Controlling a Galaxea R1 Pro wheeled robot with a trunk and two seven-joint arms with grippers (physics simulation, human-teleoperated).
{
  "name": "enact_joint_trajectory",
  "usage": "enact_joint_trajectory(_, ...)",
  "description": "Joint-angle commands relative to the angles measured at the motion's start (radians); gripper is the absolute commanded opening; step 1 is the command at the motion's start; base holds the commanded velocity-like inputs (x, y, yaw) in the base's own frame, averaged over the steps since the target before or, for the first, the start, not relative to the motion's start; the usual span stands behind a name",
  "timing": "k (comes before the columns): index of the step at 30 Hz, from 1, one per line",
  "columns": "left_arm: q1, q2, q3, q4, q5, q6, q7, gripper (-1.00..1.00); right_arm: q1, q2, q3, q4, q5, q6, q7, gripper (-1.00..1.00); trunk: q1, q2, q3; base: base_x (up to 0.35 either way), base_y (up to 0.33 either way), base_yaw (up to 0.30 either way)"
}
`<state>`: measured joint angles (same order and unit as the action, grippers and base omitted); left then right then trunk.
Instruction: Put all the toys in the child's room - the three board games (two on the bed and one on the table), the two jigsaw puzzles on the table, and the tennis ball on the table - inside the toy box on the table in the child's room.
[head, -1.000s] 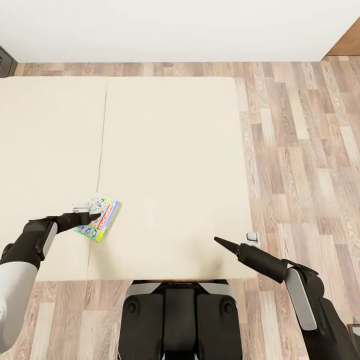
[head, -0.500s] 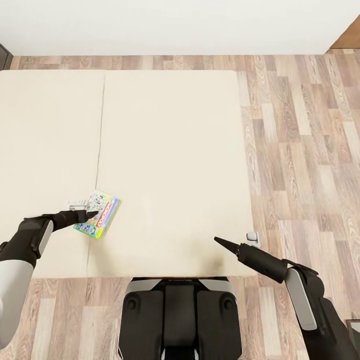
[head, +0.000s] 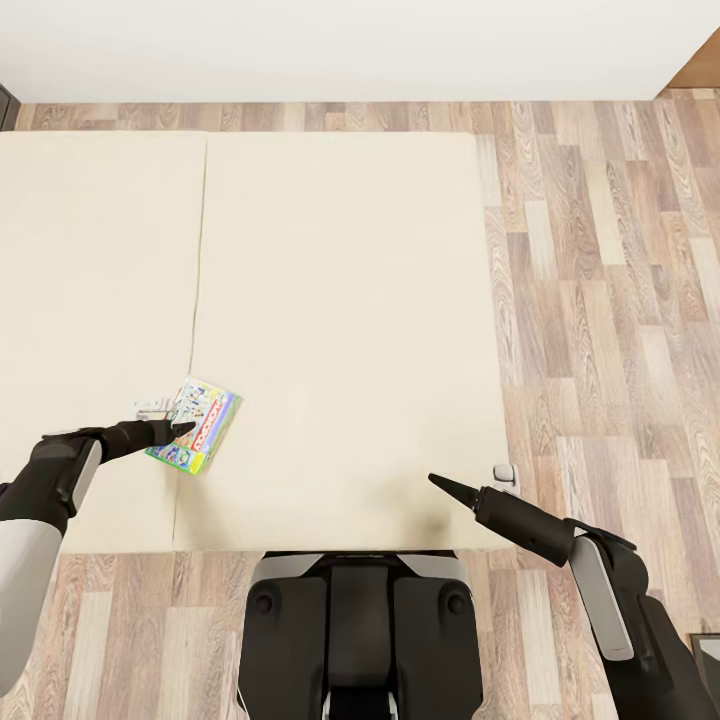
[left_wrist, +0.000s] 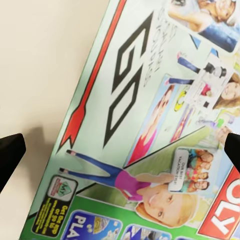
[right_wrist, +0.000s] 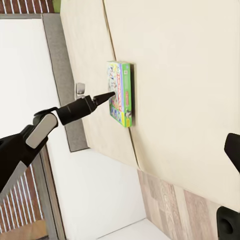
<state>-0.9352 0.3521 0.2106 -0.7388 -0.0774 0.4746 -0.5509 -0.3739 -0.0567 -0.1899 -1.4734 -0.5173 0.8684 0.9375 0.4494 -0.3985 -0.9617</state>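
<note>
The board game (head: 195, 424) lies flat on the bed (head: 330, 300) at about 8 o'clock in the head view; the left tool (head: 178, 430), fingers spread, is poised over it; the flat box could be pushed aside rather than pinched; the right tool (head: 437, 481), also open, is held clear.

A colourful board game (head: 194, 425) lies flat on the beige bed (head: 340, 330).

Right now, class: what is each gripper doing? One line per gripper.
Left gripper: open, fingertips spread wide over the board game, not gripping it.
Right gripper: holds nothing above the bed; it is open.
</note>
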Motion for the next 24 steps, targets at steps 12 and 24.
enact_joint_trajectory(12,0.000,-0.001,0.004,-0.001,-0.008,0.004,-0.011,1.00,0.000,0.000,0.000,0.008,-0.001,-0.039,0.002,1.00,0.001,-0.002,-0.001,0.000,0.000,0.000)
enact_joint_trajectory(24,0.000,-0.002,0.003,-0.001,-0.007,0.004,-0.011,1.00,0.000,0.000,-0.001,0.010,-0.001,-0.041,0.002,1.00,0.001,-0.002,-0.001,0.000,0.000,0.000)
